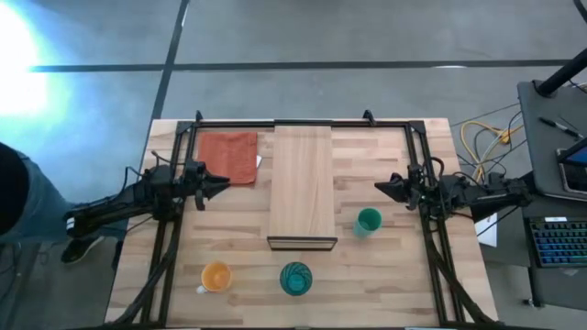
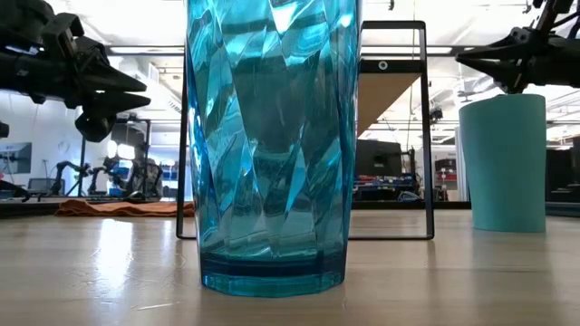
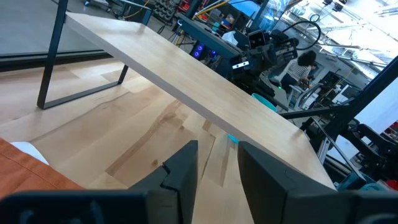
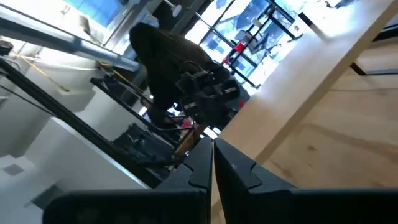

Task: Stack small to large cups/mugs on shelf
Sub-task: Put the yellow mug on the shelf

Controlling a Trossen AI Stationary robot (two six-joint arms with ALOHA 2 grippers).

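Observation:
The light-wood shelf [image 1: 303,181] stands mid-table on a dark frame [image 2: 426,136]. The small orange cup [image 1: 215,276] stands upright near the front left. The translucent teal tumbler [image 1: 295,278] stands upright at the front centre and fills the low view [image 2: 272,145]. The green cup [image 1: 368,221] stands upright just right of the shelf's front end and also shows in the low view [image 2: 503,163]. My left gripper [image 1: 223,182] hovers left of the shelf, slightly open and empty [image 3: 217,152]. My right gripper [image 1: 379,188] hovers right of the shelf, above and behind the green cup, shut and empty [image 4: 211,149].
An orange-red cloth [image 1: 229,156] lies flat at the back left, between my left gripper and the shelf. A dark frame [image 1: 303,122] runs along the table's far edge and sides. A person's dark sleeve [image 1: 14,197] shows at the far left, off the table.

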